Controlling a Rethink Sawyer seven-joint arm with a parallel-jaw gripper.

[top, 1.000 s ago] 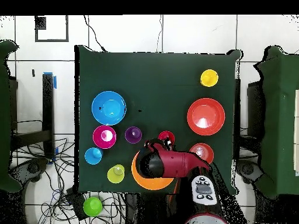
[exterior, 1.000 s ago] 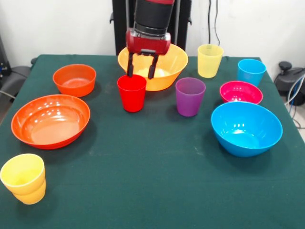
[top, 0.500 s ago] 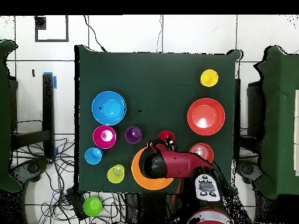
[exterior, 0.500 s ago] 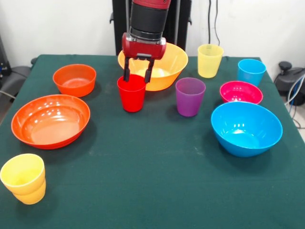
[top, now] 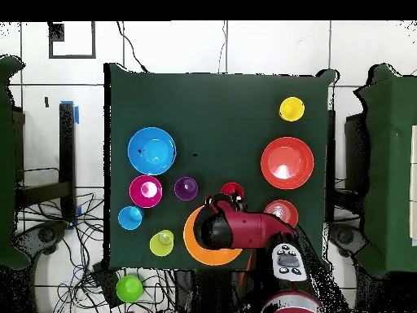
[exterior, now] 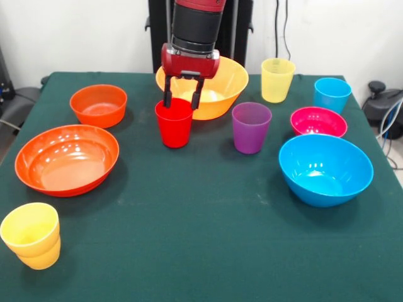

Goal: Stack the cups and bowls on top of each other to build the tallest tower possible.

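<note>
My gripper (exterior: pixel 181 100) hangs open, its fingers apart just above the far rim of the upright red cup (exterior: pixel 174 126), in front of the large yellow-orange bowl (exterior: pixel 223 85). To the right stand the purple cup (exterior: pixel 250 129), pale yellow cup (exterior: pixel 277 80) and blue cup (exterior: pixel 332 94). The magenta bowl (exterior: pixel 318 122) and large blue bowl (exterior: pixel 325 170) sit at the right. At the left are the small orange bowl (exterior: pixel 98 105) and wide orange bowl (exterior: pixel 67 158). Two nested yellow-orange cups (exterior: pixel 31 236) stand front left. No tower stands anywhere.
The green table (exterior: pixel 201 251) carries the cups and bowls, each piece standing apart from the others except the two nested cups. From overhead, the arm covers part of the yellow-orange bowl (top: pixel 195 244), and a green round object (top: pixel 129 288) lies off the table beside the robot's base.
The gripper has shifted a little to the picture's left and slightly down over the red cup's far rim, then held still. The cups and bowls have not moved.
</note>
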